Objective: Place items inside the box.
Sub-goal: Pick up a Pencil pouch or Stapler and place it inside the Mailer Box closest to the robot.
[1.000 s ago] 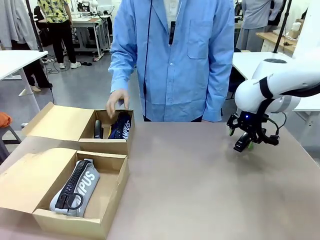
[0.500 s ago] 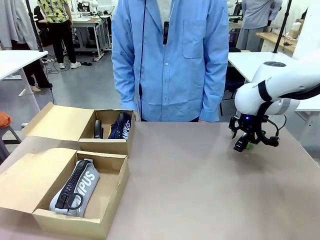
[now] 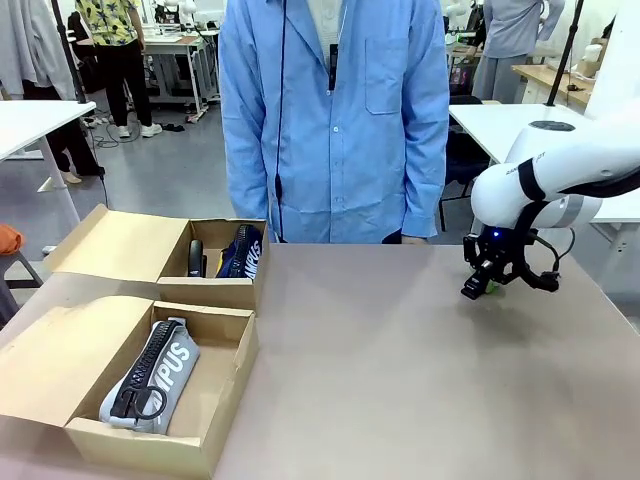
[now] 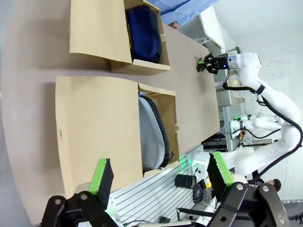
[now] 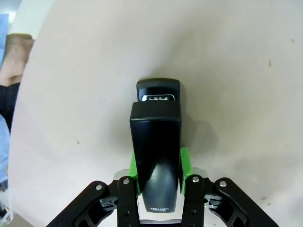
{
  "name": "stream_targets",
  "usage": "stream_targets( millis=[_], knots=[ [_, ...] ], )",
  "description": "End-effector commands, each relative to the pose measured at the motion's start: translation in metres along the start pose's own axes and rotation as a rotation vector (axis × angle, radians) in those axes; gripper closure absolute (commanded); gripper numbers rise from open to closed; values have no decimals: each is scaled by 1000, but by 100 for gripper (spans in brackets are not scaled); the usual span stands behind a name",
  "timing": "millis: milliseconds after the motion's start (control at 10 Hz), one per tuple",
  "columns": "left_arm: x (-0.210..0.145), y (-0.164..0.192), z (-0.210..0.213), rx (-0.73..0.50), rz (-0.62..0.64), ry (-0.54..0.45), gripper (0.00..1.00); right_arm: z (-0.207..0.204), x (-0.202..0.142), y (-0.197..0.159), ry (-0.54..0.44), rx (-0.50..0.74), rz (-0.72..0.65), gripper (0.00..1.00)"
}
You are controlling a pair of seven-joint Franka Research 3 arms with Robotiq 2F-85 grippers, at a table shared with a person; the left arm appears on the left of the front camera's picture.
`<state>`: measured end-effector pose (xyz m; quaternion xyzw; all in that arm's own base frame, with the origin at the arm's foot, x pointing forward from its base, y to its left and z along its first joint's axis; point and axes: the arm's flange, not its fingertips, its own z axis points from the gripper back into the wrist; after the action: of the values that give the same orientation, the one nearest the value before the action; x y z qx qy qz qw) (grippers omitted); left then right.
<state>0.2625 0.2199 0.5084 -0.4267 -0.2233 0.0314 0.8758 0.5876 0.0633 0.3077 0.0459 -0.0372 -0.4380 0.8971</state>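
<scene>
As right gripper (image 5: 159, 166) clamps it, stapler (image 5: 156, 137) protrudes

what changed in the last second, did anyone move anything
The person drew a hand back from the far box and now stands upright behind the table. The right pincer, shut on the black stapler, turned slightly but barely shifted. The far box, the near box, the navy pencil case and the grey pencil case stayed put.

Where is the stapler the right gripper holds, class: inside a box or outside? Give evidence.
Outside. The right gripper is shut on the black stapler over bare table, well apart from the near box and far box.
</scene>
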Motion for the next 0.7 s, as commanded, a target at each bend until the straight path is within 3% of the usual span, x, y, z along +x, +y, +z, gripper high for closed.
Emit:
stream_targets(
  millis=[0, 300, 400, 500, 600],
  knots=[
    [-1, -1, 0, -18, -15, -11, 0, -1, 1, -9, 16, 30, -5, 100],
    [-1, -1, 0, -18, -15, -11, 0, 26, -8, -34, 76, 66, 44, 100],
    [-1, -1, 0, -18, -15, -11, 0, 59, -25, -58, 140, 122, 138, 100],
    [-1, -1, 0, -18, -15, -11, 0, 104, -48, -94, 253, 119, 285, 100],
    [-1, -1, 0, -18, -15, -11, 0, 135, -69, -127, 307, 110, 394, 100]
  ],
)
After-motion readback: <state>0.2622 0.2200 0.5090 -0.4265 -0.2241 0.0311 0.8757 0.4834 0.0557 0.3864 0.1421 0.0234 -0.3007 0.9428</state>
